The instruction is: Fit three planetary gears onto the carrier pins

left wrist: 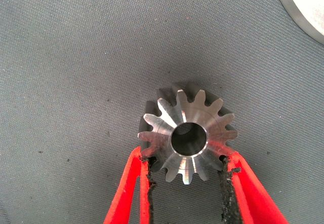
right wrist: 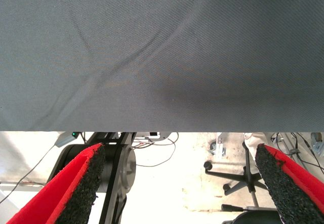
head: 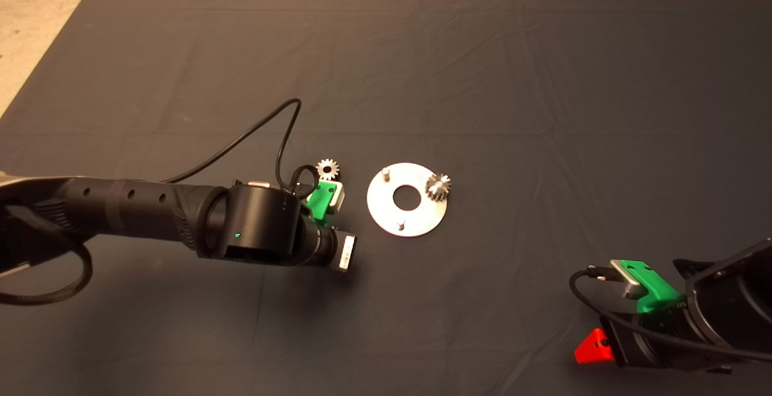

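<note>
1. Left gripper: reaches in over the dark mat surface just left of the disc. In the head view the arm hides its fingers. The wrist view shows the red fingers clamped on either side of a planetary gear that lies flat, bore upward.
2. Second planetary gear: lies loose on the mat, just beyond the left gripper's green body.
3. Carrier disc: shiny, with a large centre hole, mid-mat. Two carrier pins stand bare.
4. Third planetary gear: at the disc's right rim, tilted. The pin under it is hidden.
5. Right gripper: parked at the mat's lower right edge, fingers wide apart. Its wrist view shows creased mat cloth, cables and a wheeled chair base on pale floor.
</note>
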### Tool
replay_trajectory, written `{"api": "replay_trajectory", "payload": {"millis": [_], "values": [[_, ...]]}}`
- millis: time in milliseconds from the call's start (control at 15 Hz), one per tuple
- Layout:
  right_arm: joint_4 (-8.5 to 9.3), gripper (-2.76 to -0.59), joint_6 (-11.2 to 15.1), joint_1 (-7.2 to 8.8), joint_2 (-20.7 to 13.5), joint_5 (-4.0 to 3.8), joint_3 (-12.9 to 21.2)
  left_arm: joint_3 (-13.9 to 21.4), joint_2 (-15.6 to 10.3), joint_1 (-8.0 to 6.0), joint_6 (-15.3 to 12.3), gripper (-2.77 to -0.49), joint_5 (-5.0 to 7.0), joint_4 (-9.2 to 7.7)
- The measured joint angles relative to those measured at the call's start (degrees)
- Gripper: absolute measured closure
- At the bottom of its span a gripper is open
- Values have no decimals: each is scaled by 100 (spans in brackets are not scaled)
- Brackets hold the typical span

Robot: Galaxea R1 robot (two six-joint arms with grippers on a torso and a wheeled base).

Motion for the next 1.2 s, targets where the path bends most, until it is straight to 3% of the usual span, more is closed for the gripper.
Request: {"api": "replay_trajectory", "payload": {"millis": [733, 1200], "values": [[0, -220, 0, 0, 2, 3, 0, 252, 0, -6, 33, -52, -20, 2], [0, -220, 0, 0, 2, 4, 2, 452, 110, -356, 160, -52, -27, 1]]}}
